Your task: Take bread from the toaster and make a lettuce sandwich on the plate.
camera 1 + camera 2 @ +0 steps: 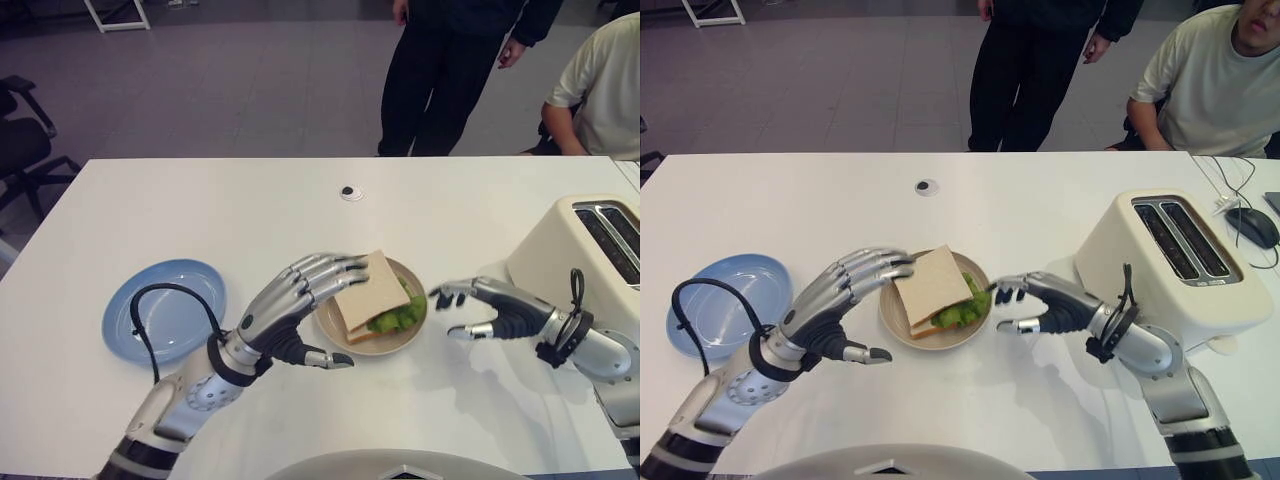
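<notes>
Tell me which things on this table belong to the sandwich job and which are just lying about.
Job: cream two-slot toaster; round beige plate; square tan bread slice; green lettuce leaves beneath it.
Lying about: round light-blue plate; small black-and-white disc; black computer mouse.

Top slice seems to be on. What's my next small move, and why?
Probably lift the left hand clear of the top slice: the slice already lies over the lettuce on the plate, the hand's fingers extended at its left edge, and the right hand is open beside the plate.
</notes>
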